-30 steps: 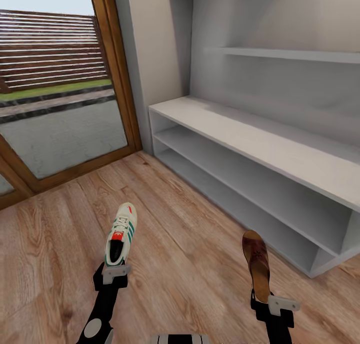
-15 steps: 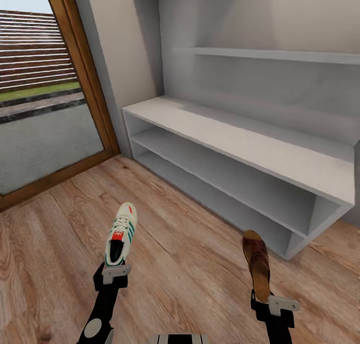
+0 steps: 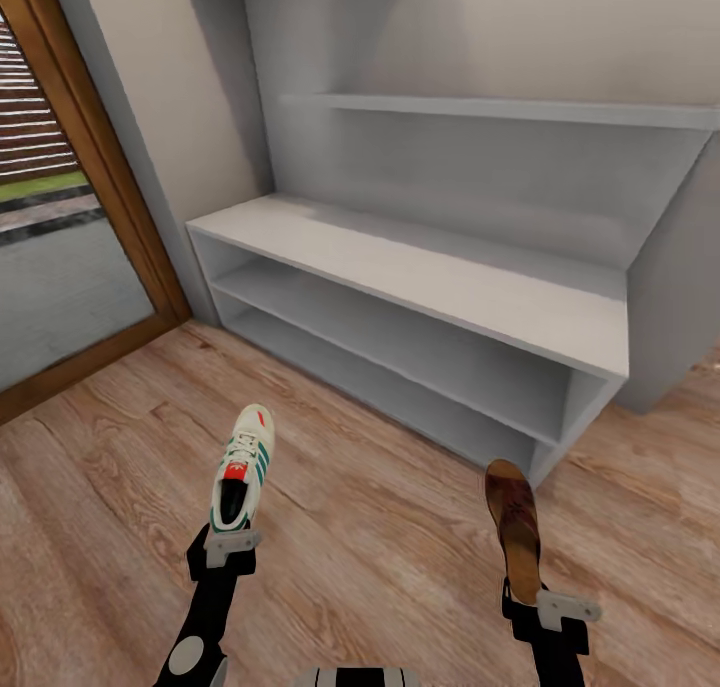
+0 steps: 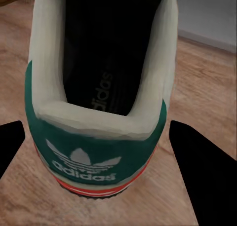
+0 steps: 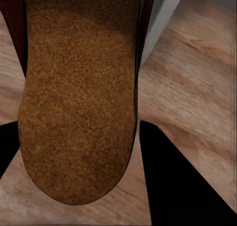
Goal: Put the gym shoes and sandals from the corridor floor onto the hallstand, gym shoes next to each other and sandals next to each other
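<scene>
Sandal footbed rough cork; floor wood-grain; hallstand smooth matt grey.

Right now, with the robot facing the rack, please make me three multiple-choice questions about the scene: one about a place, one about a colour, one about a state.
1. Where is the hallstand?
A. Ahead of the robot, against the wall
B. Outside, behind the glass door
C. Under the left arm

2. What colour are the side stripes of the gym shoe?
A. Blue
B. Green
C. Black

3. What is the state of the right pincer?
A. Open and holding nothing
B. Shut on a sandal
C. Shut on a gym shoe

Answers:
1. A, the head view shows the pale grey unit ahead, standing against the wall.
2. B, green stripes show on the cream side of the shoe held by the left pincer.
3. B, the sandal is gripped at its heel and sticks out forward above the corridor floor.
</scene>
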